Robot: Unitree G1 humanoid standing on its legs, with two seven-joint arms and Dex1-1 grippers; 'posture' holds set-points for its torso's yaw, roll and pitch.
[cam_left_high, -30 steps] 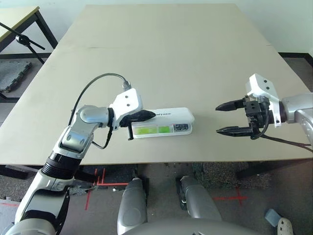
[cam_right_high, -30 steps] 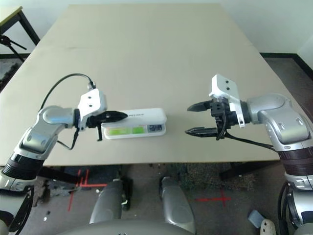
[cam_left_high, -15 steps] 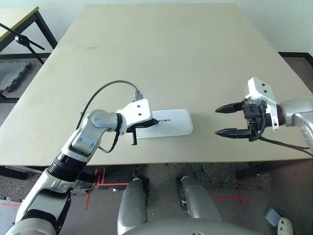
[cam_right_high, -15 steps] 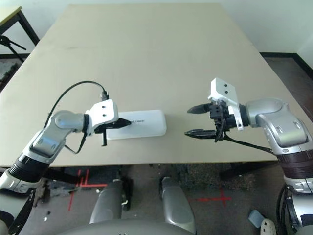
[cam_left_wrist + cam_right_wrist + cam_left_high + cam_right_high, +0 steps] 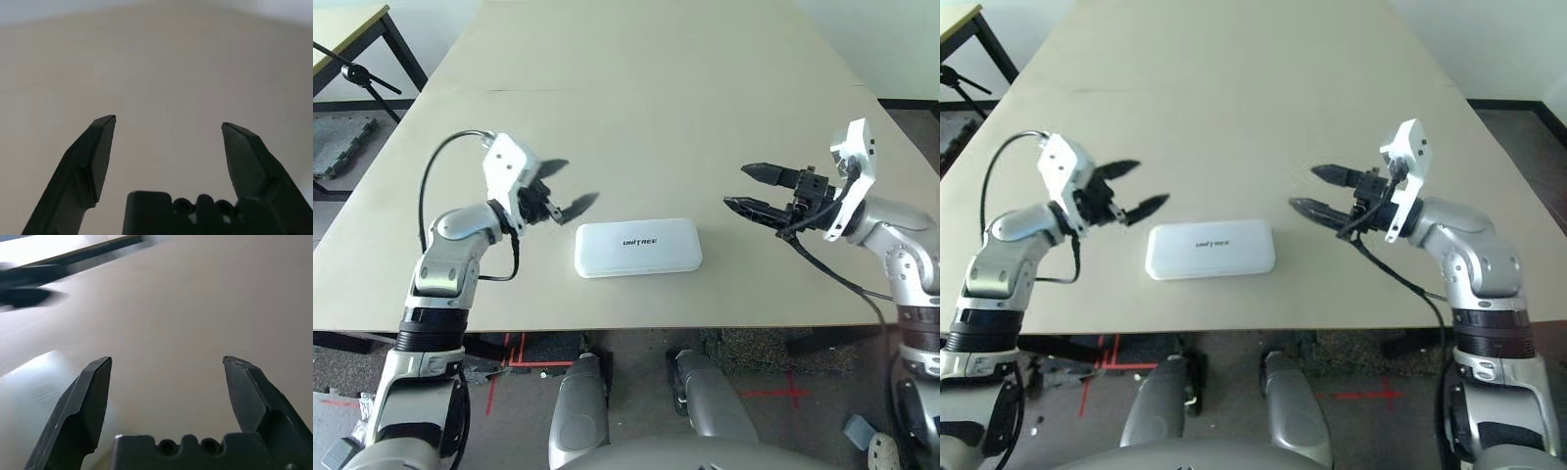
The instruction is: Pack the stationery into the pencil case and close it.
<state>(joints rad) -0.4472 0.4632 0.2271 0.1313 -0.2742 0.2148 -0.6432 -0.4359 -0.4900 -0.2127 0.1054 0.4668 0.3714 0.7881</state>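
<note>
The left gripper is open, holds nothing, and hangs in the air just to the left of the pencil case. The white case lies flat near the front edge of the table with its lid shut, so nothing inside can be seen. The right gripper is open and empty too, off to the right. The job looks done; the arms likely just need to move away.
</note>
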